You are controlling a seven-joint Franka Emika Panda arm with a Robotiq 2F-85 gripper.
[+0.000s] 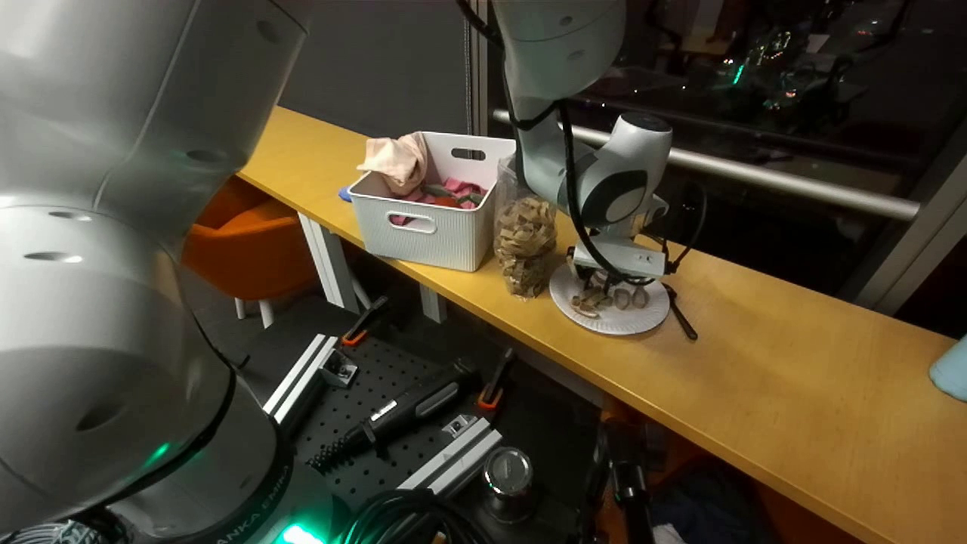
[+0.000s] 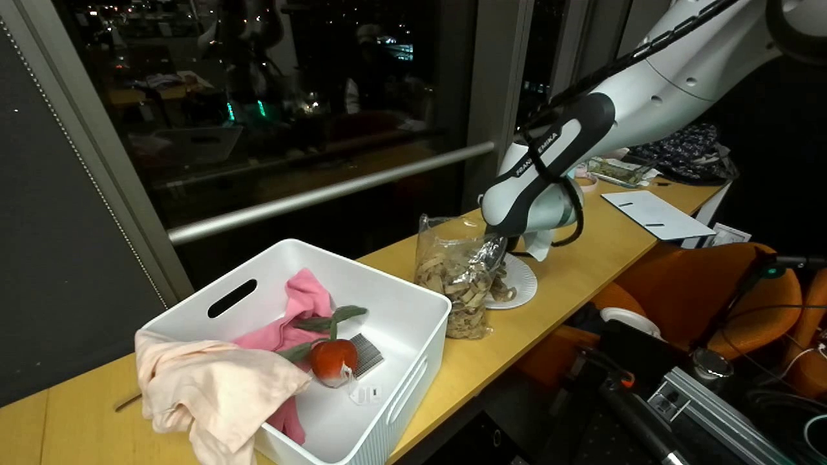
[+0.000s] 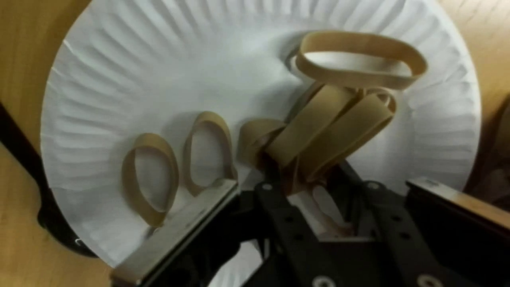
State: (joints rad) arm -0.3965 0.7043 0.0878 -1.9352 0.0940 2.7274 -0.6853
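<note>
Dark window glass (image 1: 816, 143) runs along the far side of a yellow table (image 1: 801, 393); in an exterior view a white bin (image 1: 423, 245) and a bag of bands (image 1: 523, 234) sit left of a paper plate (image 1: 619, 323), a black utensil (image 1: 682, 317) to its right. On the plate, two bunched tan bands (image 3: 310, 123) lie at the gripper (image 3: 310, 169) — its fingers stand partly apart with the bands' ends between them, and I cannot tell whether the pads press on them.

Seen from the wrist, a curled band (image 3: 255, 133) sits just left of that pair, two loops (image 3: 129, 179) farther left toward the utensil, and a longer loop (image 3: 358, 79) on the far side, to the right.

They look like rubber: probably light, soft, springy, hardly slippery or fragile. Pinching across a flat strap seems surest — pushing down might flex or skid the thin plate.
</note>
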